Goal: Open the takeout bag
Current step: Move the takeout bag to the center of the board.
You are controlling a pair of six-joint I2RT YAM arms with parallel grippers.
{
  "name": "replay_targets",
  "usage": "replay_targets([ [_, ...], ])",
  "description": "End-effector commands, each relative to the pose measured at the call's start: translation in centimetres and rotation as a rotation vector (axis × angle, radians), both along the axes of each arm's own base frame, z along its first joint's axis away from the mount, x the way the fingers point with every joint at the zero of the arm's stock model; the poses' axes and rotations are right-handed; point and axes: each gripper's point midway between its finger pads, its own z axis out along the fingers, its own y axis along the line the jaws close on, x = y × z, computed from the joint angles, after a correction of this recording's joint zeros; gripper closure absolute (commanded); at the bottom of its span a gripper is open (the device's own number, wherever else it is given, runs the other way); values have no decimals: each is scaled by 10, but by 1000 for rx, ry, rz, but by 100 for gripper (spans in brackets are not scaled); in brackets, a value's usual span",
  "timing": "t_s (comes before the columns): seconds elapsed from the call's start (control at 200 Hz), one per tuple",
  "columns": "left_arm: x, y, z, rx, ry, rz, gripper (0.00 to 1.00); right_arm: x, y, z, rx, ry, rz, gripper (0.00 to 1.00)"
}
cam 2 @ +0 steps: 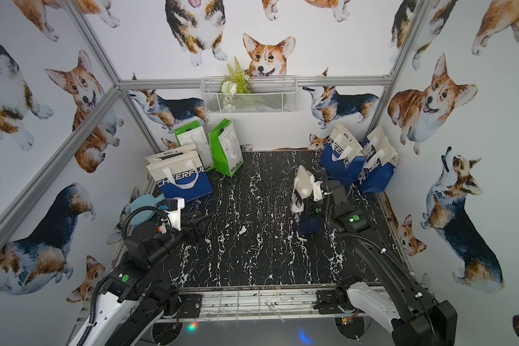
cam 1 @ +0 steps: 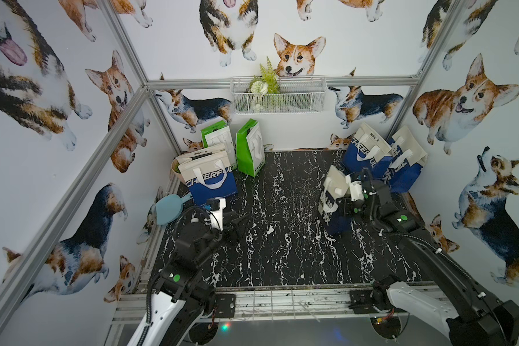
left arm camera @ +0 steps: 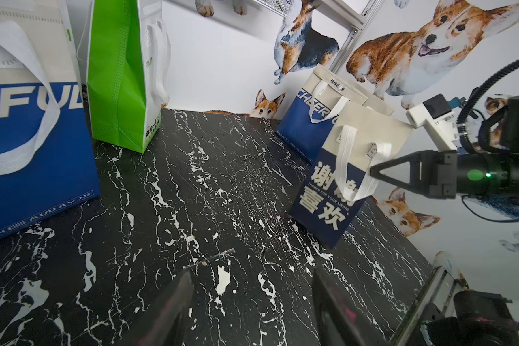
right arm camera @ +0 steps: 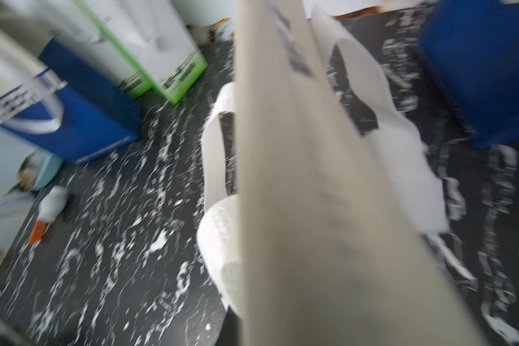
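Left wrist view: navy-and-beige takeout bag (left arm camera: pixel 339 191) hangs tilted on the robot's right side of the black marble surface (left arm camera: pixel 207 185). Can't tell if its base touches down.
Right pincer (left arm camera: pixel 371 173): tips pressed together, pinching the bag's upper edge right by a white handle (left arm camera: pixel 345 155).
Left pincer (left arm camera: pixel 253 302): spread, nothing between the fingers, low over the surface and well apart from the bag.
Right wrist view: pretty much all blur, with a beige panel filling the middle.
Neighbours: blue CHEERFUL bag (cam 1: pixel 210 182) and green bags (cam 1: pixel 249 146) at the far left.

Takeout bag (cam 1: pixel 330 191) right of table (cam 1: pixel 282 239) centre, 2 bags (cam 1: pixel 366 149) behind it, other bags (cam 1: pixel 210 179) at far left
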Motion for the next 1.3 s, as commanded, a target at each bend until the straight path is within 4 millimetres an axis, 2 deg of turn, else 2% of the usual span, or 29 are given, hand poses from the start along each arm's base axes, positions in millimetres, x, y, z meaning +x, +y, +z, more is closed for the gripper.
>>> replay_targets([
  [0.0, 4, -5, 6, -8, -25, -18, 34, -10, 41, 18, 19, -95, 171, 100],
  [0.145, 7, -8, 2, 4, 3, -28, 35, -36, 83, 15, 56, -80, 346, 100],
  [0.23, 6, -9, 2, 1, 0, -35, 35, -51, 97, 12, 55, -79, 436, 100],
  [0.33, 5, -9, 3, -7, -13, -38, 36, -65, 106, 6, 68, -70, 525, 100],
  [0.465, 5, -13, -1, -11, 1, -51, 36, -67, 104, -5, 51, -74, 530, 100],
  [0.566, 5, -19, -4, -15, 21, -79, 37, -67, 101, -7, 35, -76, 526, 78],
  [0.621, 4, -23, -6, -18, 35, -94, 38, -69, 98, -6, 31, -80, 527, 68],
  [0.711, -1, -32, -9, -27, 53, -135, 41, -76, 92, 1, 31, -96, 538, 59],
  [0.836, -10, -54, -18, -47, 85, -226, 47, -87, 85, 14, 50, -129, 555, 52],
  [0.956, -17, -78, -41, -23, 140, -293, 54, -91, 71, 24, 32, -135, 518, 51],
  [1.086, -23, -104, -62, 26, 165, -345, 58, -99, 59, 21, 21, -84, 485, 57],
  [1.201, -21, -121, -73, 46, 176, -370, 60, -106, 45, 16, -32, -38, 460, 69],
  [1.291, -12, -130, -82, 63, 205, -360, 64, -98, 27, 8, -110, -58, 387, 80],
])
